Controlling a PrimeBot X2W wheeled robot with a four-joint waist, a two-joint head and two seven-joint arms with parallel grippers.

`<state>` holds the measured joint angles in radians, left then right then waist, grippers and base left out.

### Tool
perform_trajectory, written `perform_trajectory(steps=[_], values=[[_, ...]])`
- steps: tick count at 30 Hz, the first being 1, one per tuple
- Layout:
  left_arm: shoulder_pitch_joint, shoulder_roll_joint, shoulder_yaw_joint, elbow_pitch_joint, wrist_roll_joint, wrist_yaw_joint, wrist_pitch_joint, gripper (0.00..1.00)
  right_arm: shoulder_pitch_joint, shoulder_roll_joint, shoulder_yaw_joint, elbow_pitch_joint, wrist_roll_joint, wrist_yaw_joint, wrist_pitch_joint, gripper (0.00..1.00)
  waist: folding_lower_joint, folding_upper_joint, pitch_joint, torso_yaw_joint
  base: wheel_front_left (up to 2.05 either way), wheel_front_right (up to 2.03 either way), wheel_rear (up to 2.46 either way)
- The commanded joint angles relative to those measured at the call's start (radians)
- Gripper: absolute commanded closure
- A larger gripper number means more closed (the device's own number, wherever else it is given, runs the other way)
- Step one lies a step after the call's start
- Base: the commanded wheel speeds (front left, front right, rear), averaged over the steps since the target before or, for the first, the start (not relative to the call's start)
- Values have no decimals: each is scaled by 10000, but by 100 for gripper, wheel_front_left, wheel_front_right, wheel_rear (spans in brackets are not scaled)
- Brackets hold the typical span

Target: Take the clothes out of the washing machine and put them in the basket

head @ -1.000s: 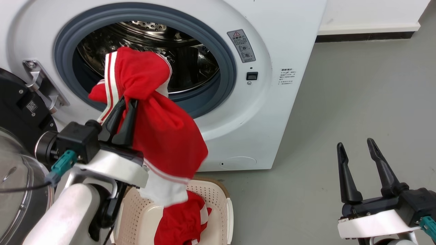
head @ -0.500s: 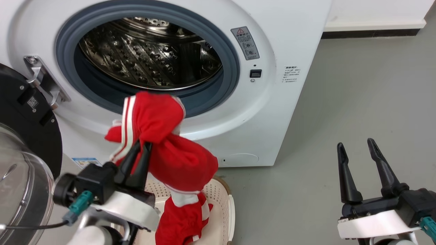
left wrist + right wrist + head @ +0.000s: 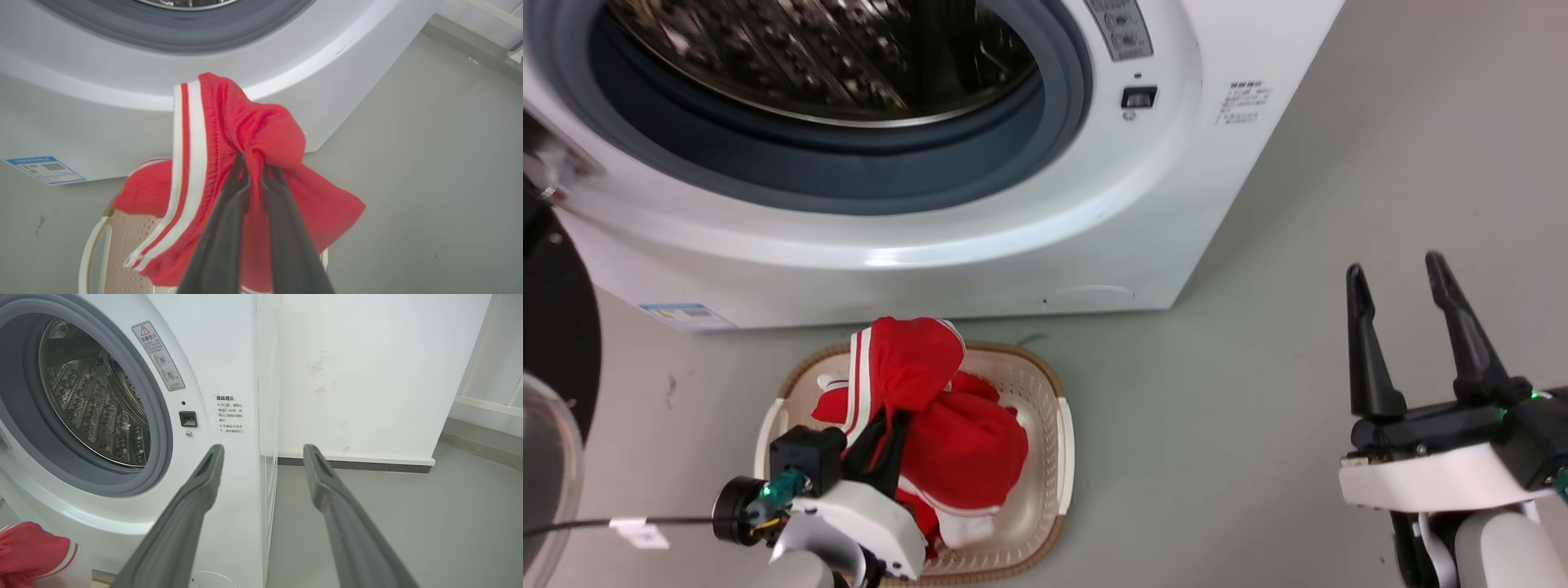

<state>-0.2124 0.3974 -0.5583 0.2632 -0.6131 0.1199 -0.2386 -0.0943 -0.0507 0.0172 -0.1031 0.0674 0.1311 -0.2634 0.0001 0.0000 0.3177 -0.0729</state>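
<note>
Your left end effector (image 3: 251, 161) grips clothes (image 3: 968, 445) over the basket (image 3: 1064, 445), just drop; washing machine (image 3: 980, 245) looks empty; right end effector (image 3: 1394, 263) spread, idle.

left jaws: pinching clothes (image 3: 964, 441) | over basket (image 3: 1064, 445) | right jaws: apart

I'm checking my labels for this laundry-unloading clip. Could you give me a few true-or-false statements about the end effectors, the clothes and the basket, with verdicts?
1. The left end effector is shut on a red garment. True.
2. The right end effector grips a garment. False: it is open and empty.
3. The held garment is over the basket. True.
4. The basket stands inside the washing machine. False: it sits on the floor in front of it.
5. The drum shows red clothes. False: its visible part is bare steel.
</note>
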Motion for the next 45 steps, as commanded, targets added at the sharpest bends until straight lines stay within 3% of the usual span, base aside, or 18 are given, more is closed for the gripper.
perform_trajectory(steps=[1, 9, 18, 21, 25, 29, 30, 31, 45], values=[[-333, -105, 57, 451, -32, -133, -98, 100, -273, 8, 1, -86, -80, -7, -20, 0, -1, 0, 689, -199, 0, 0, 0], [-1965, -847, 87, 4025, 273, -1001, -261, 100, -1009, 10, -219, -277, -1, -9, -20, 0, -1, 0, 2320, -495, 0, 0, 0], [-3959, -1473, -129, 7560, 682, -1552, -283, 100, -1681, 10, -260, -408, 254, -9, -20, 0, -1, 0, 3782, -892, 0, 0, 0], [-4537, -1676, -278, 8533, 775, -1597, -69, 100, -1827, 10, -400, -406, 437, -7, -20, 0, -1, 0, 4167, -957, 0, 0, 0], [-5334, -2021, -340, 9695, 765, -1347, 472, 100, -1999, 12, -437, -359, 544, -9, -20, 0, -1, 0, 4583, -997, 0, 0, 0], [-5510, -2122, -581, 10011, 909, -1302, 924, 100, -2048, 10, -357, -289, 577, -9, -20, 0, -1, 0, 4635, -1047, 0, 0, 0], [-5507, -2125, -626, 10068, 926, -1278, 1035, 65, -2065, 10, -346, -269, 582, -9, -20, 0, -1, 0, 4603, -1058, 0, 0, 0], [-5483, -2141, -651, 10101, 951, -1246, 1066, 0, -2075, 10, -343, -245, 594, -9, -20, 0, -1, 0, 4543, -1064, 0, 0, 0], [-4404, -2518, -474, 10052, 586, -1690, -212, 0, -1397, 9, -387, 23, 362, -7, -20, 0, -1, 0, 2489, -598, 0, 0, 0]])
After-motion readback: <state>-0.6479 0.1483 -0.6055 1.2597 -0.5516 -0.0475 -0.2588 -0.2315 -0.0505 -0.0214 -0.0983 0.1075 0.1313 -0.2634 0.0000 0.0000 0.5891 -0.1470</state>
